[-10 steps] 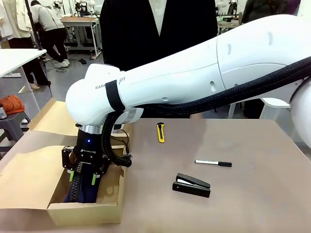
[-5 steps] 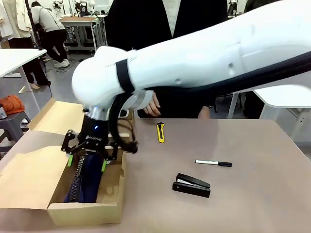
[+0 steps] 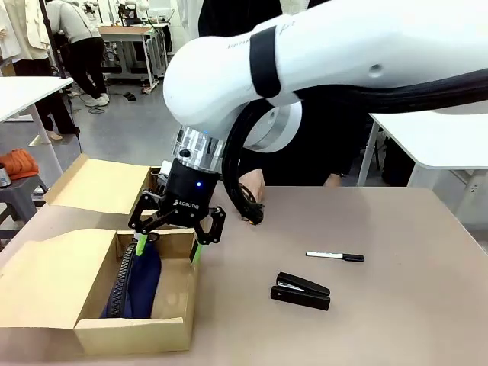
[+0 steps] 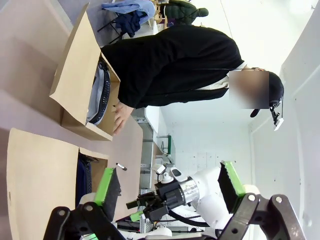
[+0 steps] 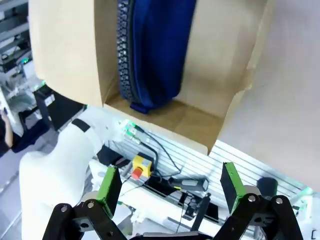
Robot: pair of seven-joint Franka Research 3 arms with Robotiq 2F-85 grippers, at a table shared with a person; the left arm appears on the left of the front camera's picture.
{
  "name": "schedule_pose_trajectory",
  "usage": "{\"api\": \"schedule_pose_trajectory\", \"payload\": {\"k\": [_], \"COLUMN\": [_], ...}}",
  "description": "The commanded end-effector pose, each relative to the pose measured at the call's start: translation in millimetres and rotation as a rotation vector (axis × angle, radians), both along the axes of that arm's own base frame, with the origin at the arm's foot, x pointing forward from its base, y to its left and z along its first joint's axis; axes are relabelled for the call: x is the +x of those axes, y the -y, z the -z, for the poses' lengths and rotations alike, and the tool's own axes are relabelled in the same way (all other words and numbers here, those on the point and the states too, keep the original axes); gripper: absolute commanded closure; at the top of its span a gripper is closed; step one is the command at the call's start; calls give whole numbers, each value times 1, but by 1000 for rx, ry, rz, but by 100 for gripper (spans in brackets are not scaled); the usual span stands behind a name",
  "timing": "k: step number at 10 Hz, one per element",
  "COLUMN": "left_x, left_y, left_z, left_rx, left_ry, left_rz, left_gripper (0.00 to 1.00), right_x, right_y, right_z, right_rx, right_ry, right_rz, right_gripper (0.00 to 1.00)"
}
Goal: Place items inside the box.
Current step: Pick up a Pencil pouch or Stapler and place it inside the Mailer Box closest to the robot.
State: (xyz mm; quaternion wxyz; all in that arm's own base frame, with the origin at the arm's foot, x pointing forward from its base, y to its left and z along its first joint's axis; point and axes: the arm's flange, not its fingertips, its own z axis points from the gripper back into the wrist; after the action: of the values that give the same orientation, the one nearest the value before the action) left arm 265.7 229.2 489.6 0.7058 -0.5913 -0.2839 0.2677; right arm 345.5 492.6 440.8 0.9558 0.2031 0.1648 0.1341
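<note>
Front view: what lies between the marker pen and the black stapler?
Nothing: in the front view the table is bare between the marker pen and the black stapler.

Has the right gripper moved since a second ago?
Yes. The right gripper has lifted up out of the box and shifted slightly right, jaws open, leaving the navy pouch inside.

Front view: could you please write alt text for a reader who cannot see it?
The right arm's open pincer hangs above an open cardboard box holding a navy blue zip pouch. A black stapler and a marker pen lie on the table.
</note>
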Motion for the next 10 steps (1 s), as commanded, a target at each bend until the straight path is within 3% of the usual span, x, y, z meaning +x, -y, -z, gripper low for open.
{"api": "schedule_pose_trajectory", "payload": {"k": [1,3,4,5,6,7,8,9,10], "left_x": [-1,-1,-1,-1,-1,-1,-1,-1,-1], "left_y": [1,1,1,1,1,1,1,1,1], "left_z": [-1,-1,-1,-1,-1,-1,-1,-1,-1], "left_rx": [-6,-6,-6,-6,-6,-6,-6,-6,-6], "left_ry": [29,29,29,29,29,29,29,29,29], "left_rz": [2,2,2,2,2,2,2,2,2], "left_gripper": [0,0,0,0,0,0,0,0,0], "right_x": [4,10,4,-7,-23,-35,-42,-49,-62], "right_y": [17,87,136,176,214,254,301,341,389], "right_z": [-16,-34,-37,-36,-34,-34,-27,-18,-5], "right_rx": [101,103,76,20,63,169,267,331,498], "right_ry": [-14,-127,-122,-53,24,89,140,152,225], "right_rz": [-48,-293,-258,-129,-136,-67,90,211,313], "right_gripper": [0,0,0,0,0,0,0,0,0]}}
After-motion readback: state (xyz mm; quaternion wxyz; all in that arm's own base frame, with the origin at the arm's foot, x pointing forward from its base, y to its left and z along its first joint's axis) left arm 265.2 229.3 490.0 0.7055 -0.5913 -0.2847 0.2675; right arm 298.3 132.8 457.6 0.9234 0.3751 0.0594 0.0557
